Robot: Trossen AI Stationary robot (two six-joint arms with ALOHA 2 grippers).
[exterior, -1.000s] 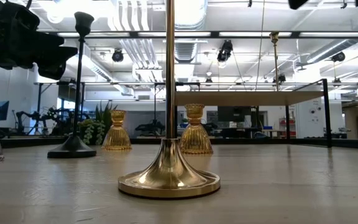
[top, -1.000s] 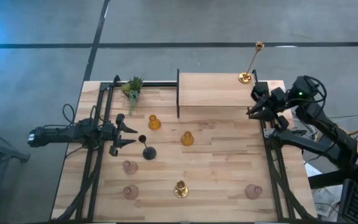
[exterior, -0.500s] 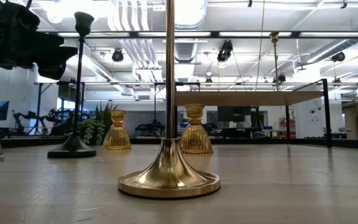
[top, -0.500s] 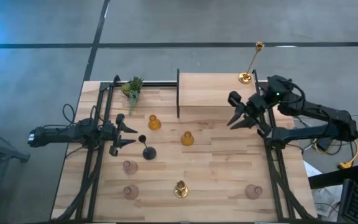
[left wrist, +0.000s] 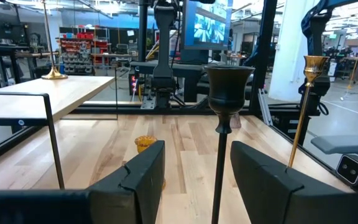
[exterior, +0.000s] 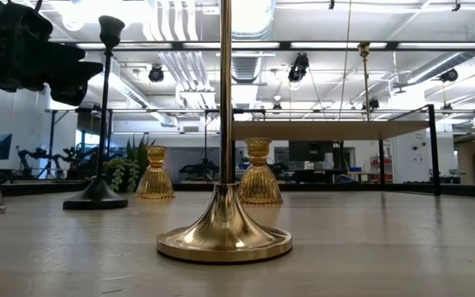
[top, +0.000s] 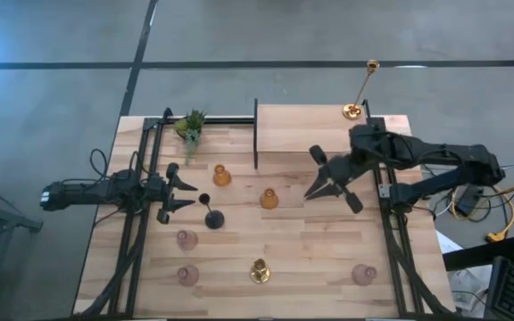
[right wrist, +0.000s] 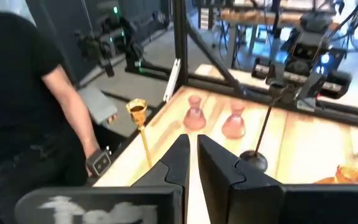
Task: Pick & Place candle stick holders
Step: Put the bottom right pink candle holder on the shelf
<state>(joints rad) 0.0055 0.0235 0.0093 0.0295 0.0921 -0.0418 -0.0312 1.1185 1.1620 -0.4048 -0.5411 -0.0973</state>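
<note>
On the table stand a black stemmed holder (top: 211, 217), two amber glass holders (top: 221, 176) (top: 269, 198), three pink glass holders (top: 186, 238) (top: 187, 275) (top: 363, 274) and a tall gold holder (top: 259, 270), each on its base. A second gold holder (top: 353, 111) stands on the raised wooden shelf (top: 297, 134). My left gripper (top: 190, 194) is open and empty, just left of the black holder, whose cup (left wrist: 227, 93) shows ahead between the fingers. My right gripper (top: 315, 176) hovers right of the amber holder, empty, its fingers (right wrist: 180, 163) almost together.
A small green plant (top: 190, 127) stands at the far left corner. Black metal frame rails (top: 146, 178) run along the table's left and right sides. A person in black (right wrist: 17, 93) stands beside the table in the right wrist view. A pink glass holder stands at the near right.
My right gripper has left the shelf's right end and gone toward the table's left and slightly toward the near edge, out over the middle of the table. The gold holder stays upright on the shelf. My left gripper has kept still.
</note>
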